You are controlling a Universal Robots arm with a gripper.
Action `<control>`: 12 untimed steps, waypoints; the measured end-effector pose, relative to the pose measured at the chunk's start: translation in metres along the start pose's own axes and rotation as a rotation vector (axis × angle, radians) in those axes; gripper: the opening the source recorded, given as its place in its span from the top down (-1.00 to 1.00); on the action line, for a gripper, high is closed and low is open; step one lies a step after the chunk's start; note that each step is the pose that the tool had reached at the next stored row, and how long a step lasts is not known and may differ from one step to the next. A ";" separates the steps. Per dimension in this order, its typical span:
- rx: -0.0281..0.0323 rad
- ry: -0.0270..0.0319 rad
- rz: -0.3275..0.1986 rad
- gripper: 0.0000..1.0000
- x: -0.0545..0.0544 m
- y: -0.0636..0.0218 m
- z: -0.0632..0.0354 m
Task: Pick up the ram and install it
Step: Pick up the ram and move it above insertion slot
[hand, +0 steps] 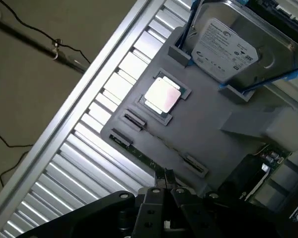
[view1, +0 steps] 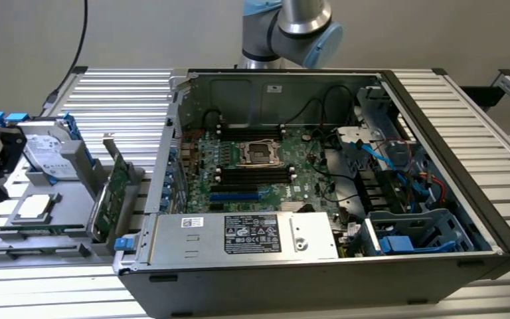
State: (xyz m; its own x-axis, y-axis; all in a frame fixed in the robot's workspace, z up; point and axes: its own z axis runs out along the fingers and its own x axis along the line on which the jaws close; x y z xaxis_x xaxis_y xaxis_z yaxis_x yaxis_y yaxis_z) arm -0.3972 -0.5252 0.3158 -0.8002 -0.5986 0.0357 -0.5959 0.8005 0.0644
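Hand (hand: 163, 175) (closed, pointing down) well above the ram (hand: 141, 154)

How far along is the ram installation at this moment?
Done: nothing shows yet. In hand: the gripper, shut, hangs well above the ram, which stands in the gray tray beside the computer case. Left: lifting it and installing it.

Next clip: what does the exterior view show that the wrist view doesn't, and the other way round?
Exterior view adds: the open computer case, its motherboard and the arm behind the case.
Wrist view adds: the floor beside the slatted table.
Both share: the gripper, shut, with its tips well above the ram, which lies in the grey parts tray alongside the hard drive and the processor.
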 end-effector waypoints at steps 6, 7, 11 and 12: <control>0.0022 0.0057 -0.109 0.79 0.000 0.0000 0.0000; 0.0026 0.0067 -0.127 0.79 0.000 0.0000 0.0000; 0.0044 0.0109 -0.200 0.79 0.000 0.0000 0.0000; 0.0049 0.0120 -0.218 0.79 0.000 0.0000 0.0000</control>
State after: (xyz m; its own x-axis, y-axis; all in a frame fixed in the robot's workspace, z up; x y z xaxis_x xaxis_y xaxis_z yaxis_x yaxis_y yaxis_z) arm -0.3972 -0.5252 0.3158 -0.6514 -0.7580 0.0333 -0.7553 0.6520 0.0671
